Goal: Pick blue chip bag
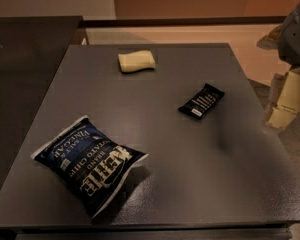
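Observation:
The blue chip bag lies flat on the dark grey table, at its front left. It is navy with white edges and bold white lettering, and its far end points to the left. My gripper is cream coloured and hangs at the right edge of the view, just beyond the table's right side. It is far from the bag and holds nothing that I can see.
A small black snack bar wrapper lies right of the table's centre. A pale yellow sponge-like block sits near the far edge. A darker counter adjoins the table on the left.

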Robot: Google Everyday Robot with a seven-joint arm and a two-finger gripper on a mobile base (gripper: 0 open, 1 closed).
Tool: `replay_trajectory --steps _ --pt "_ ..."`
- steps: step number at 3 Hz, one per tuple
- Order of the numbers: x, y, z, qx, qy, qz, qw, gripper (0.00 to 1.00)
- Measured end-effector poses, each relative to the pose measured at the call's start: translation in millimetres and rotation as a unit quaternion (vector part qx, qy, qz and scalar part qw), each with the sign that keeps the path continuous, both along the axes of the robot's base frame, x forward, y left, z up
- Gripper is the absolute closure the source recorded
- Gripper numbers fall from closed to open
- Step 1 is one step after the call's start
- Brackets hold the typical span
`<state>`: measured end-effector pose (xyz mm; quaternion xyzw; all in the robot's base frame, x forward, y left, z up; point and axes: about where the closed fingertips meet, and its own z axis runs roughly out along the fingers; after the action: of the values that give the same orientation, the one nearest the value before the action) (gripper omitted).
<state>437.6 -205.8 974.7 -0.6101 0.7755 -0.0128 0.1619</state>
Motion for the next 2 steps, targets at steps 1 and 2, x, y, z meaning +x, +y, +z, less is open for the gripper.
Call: replay_trajectory --steps 1,2 --pt "-0.9 30.7 -9.0 0.047 0.016 0.028 0.9984 0.0" --pt "-4.9 75.0 -18.0 0.102 0.027 0.066 0.9922 0.0"
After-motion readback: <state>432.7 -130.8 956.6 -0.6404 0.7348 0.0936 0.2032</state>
